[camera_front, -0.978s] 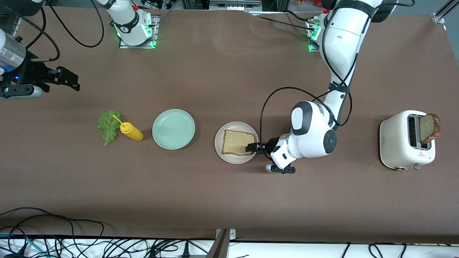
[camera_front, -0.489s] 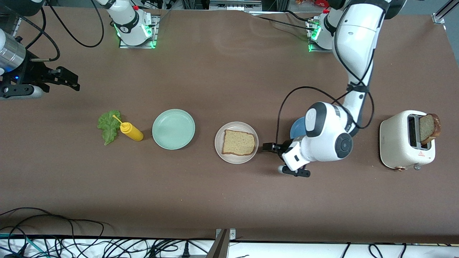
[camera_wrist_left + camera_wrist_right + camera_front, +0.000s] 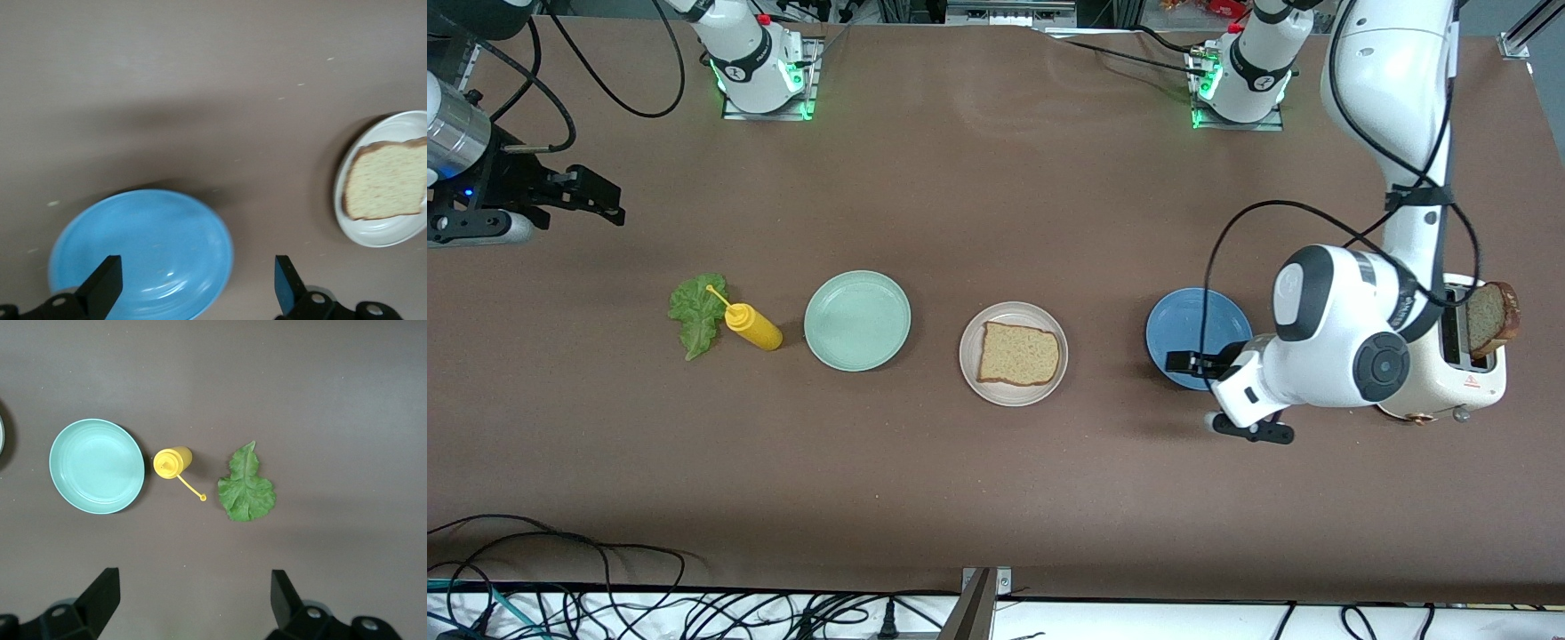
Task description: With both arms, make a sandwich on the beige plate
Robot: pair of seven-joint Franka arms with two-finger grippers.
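The beige plate [image 3: 1014, 396] sits mid-table with one bread slice [image 3: 1019, 354] lying flat on it; both also show in the left wrist view, plate [image 3: 383, 235] and slice [image 3: 387, 180]. A second bread slice [image 3: 1490, 318] stands in the toaster [image 3: 1409, 342]. The lettuce leaf [image 3: 695, 313] lies on the table toward the right arm's end, also in the right wrist view [image 3: 247, 487]. My left gripper [image 3: 1183, 362] is open and empty over the blue plate's edge [image 3: 197, 287]. My right gripper [image 3: 600, 200] waits open and empty, high over the right arm's end [image 3: 193, 603].
A blue plate [image 3: 1192, 318] lies between the beige plate and the toaster. A mint green plate [image 3: 857, 320] and a yellow squeeze bottle [image 3: 752, 326] lie between the beige plate and the lettuce. The left arm hides part of the toaster. Cables run along the table's near edge.
My left gripper has drawn away from the beige plate toward the toaster, leaving the slice on the plate and uncovering the blue plate. The right arm has not moved.
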